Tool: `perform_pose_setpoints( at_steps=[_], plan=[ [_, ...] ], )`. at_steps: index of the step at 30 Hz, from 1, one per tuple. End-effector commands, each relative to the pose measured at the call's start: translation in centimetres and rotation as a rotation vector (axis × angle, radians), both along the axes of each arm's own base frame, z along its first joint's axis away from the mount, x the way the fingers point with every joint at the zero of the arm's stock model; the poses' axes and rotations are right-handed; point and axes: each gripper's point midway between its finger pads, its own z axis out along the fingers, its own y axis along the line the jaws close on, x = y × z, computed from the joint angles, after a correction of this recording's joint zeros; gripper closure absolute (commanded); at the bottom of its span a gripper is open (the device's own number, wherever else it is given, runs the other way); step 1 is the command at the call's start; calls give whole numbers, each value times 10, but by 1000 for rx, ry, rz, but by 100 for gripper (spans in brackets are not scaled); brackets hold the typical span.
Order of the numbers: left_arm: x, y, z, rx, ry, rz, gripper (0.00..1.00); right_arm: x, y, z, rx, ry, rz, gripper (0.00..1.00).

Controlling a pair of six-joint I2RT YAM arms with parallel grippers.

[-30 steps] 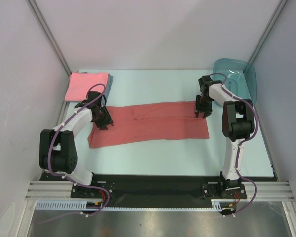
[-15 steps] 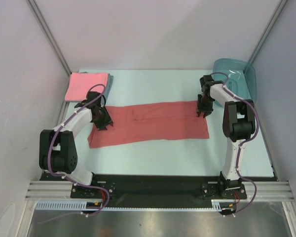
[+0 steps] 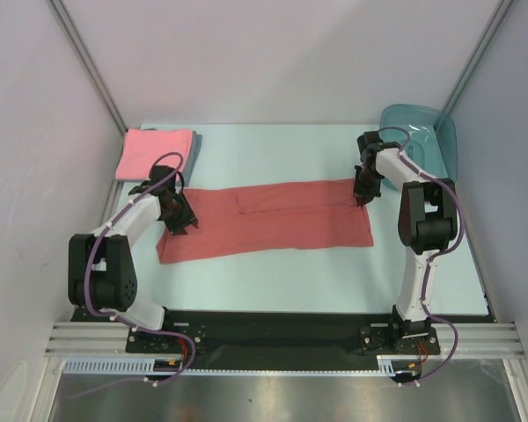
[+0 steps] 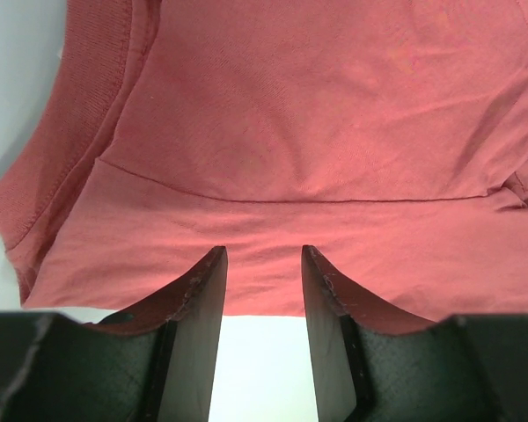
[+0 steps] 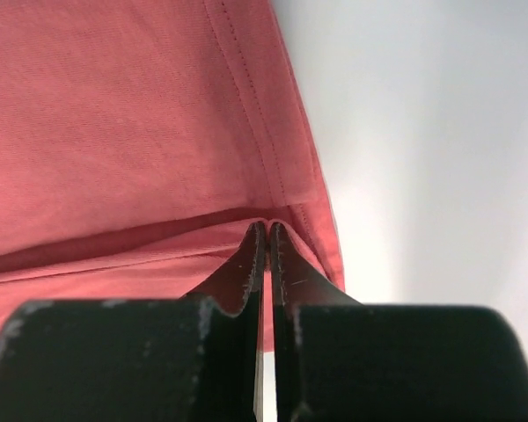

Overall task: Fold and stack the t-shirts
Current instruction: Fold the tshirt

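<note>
The brick-red t-shirt [image 3: 273, 220] lies flat on the table [image 3: 273, 281] as a long band folded lengthwise, and you can place everything else against it, left to right. Beyond its far left corner, apart from it, sits the pink t-shirt [image 3: 150, 151], folded square on top of the grey-blue t-shirt [image 3: 196, 141], of which only a strip on the side towards the red one shows. At the red shirt's left end your left gripper [image 4: 262, 255] is low at the hem, its fingers partway apart with red cloth between their tips. Near the middle of the red shirt's right end your right gripper [image 5: 267, 227] has its fingers pressed together, pinching the edge of the upper layer. Past that right end, apart from the shirt, is the teal tub [image 3: 422, 132].
</note>
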Motion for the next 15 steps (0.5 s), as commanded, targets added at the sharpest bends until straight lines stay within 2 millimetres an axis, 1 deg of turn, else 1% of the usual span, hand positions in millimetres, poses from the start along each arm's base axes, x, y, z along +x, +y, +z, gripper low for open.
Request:
perform_pose_setpoints(
  at_steps=[1,2,3,4,5,6,7,8,9,10,11,12,13,15],
  plan=[
    [1,6,11,15,-43,-4,55,15,-9,22,-34,-70,-36,100],
    [0,7,11,18,-40,-1,55,19,-10,17,-42,-61,-31,100],
    [-2,9,12,23,-33,2,55,19,-12,14,-52,-48,-31,100],
    [-2,10,16,27,-44,11,55,20,-15,15,-66,-47,-33,90],
    [-3,11,18,28,-45,15,56,23,-15,18,-75,-53,-22,84],
    [-3,19,20,53,-49,39,56,22,-18,21,-96,-52,-18,78],
    [-6,21,24,58,-49,55,55,24,-13,28,-108,-67,-2,63],
    [-8,24,26,62,-50,67,55,25,-13,33,-122,-83,15,58],
    [-8,29,30,71,-55,89,54,28,-10,44,-140,-111,41,53],
    [-9,29,34,67,-63,99,52,31,-8,50,-162,-127,57,47],
    [-8,28,36,63,-69,105,51,34,2,58,-170,-146,94,46],
    [-8,28,37,61,-73,106,50,35,9,61,-174,-154,111,45],
    [-7,28,38,57,-78,111,50,37,14,60,-176,-158,124,41],
    [-7,26,31,45,-64,123,50,40,39,56,-110,-163,179,41]
  ],
)
